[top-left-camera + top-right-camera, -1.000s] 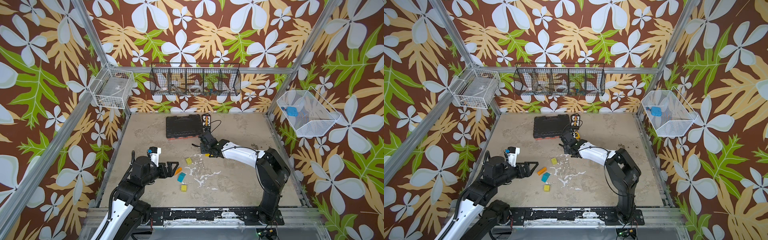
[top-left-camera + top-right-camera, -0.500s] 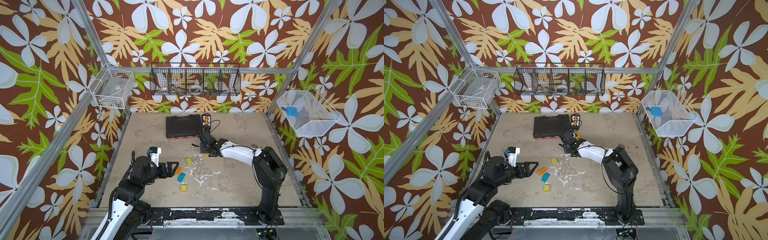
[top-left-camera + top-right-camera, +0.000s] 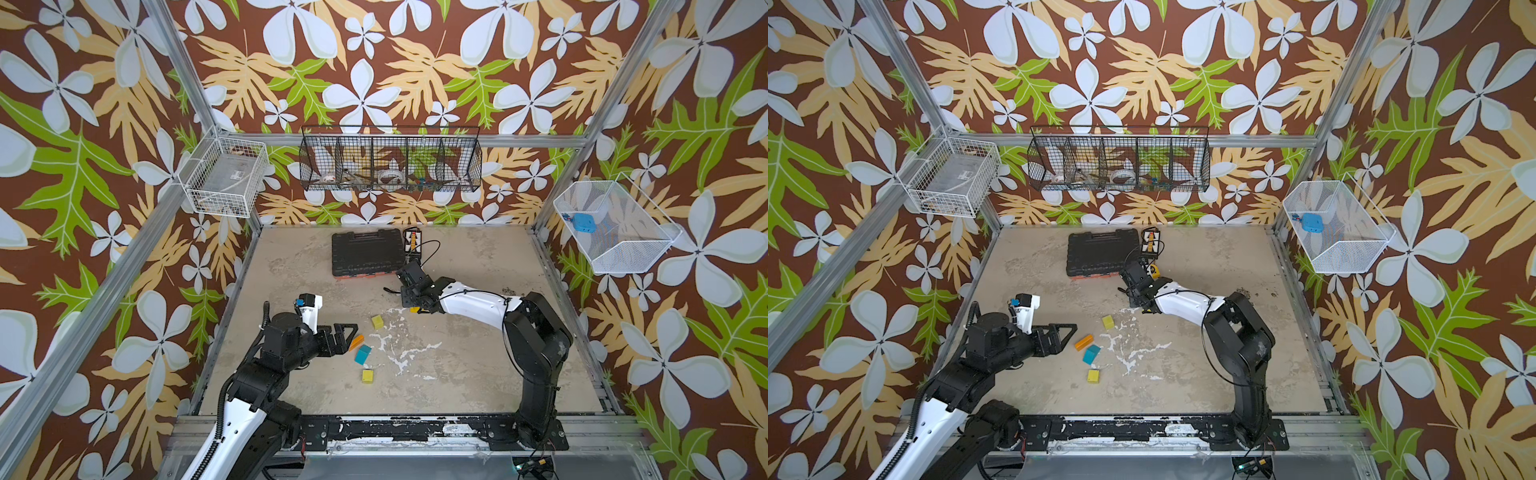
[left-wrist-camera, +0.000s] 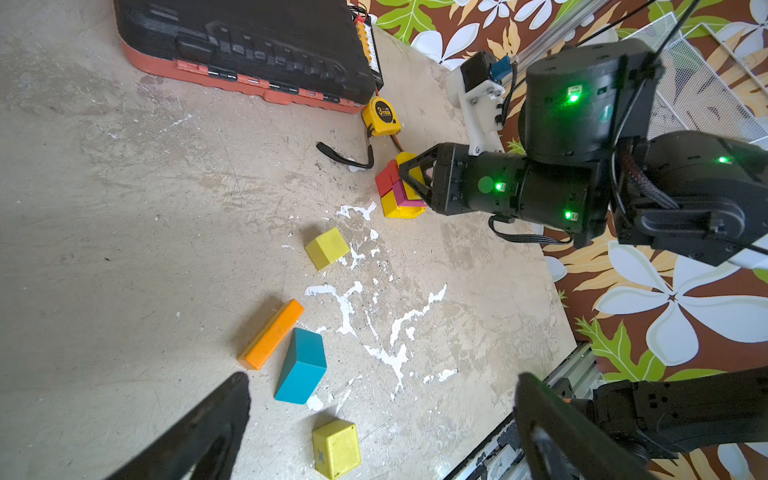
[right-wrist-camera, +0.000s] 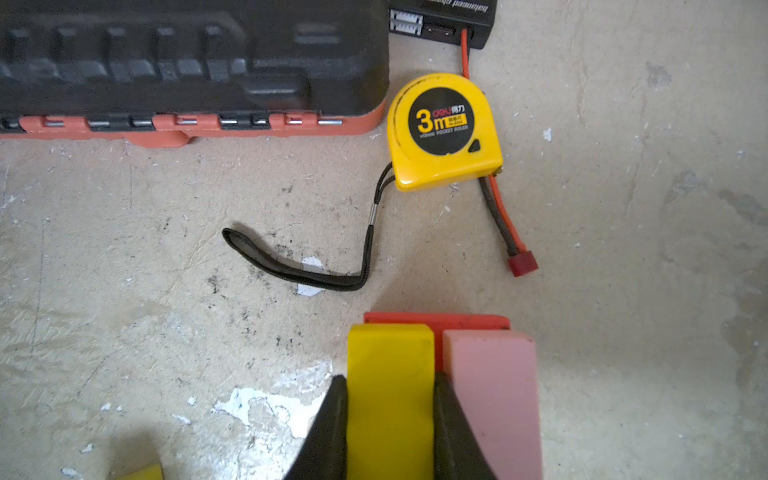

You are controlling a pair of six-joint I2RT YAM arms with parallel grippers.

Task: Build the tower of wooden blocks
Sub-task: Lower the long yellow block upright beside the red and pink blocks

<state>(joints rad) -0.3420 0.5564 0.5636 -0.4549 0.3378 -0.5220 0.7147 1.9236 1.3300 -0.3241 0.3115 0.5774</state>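
Right wrist view: right gripper (image 5: 389, 376) clamped on 1 yellow bar (image 5: 388, 353), apparently seating it beside pink bar (image 5: 490, 374); left gripper (image 4: 382, 378) spread, empty.

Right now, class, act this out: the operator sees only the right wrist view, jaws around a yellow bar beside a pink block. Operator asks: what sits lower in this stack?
Observer: Below your yellow bar, the left wrist view shows a magenta block on a yellow bottom block.
Operator: Any loose blocks?
Observer: An orange bar, a teal block and two yellow cubes lie apart on the table.
Operator: And the left gripper?
Observer: Open, holding nothing, near the orange bar.
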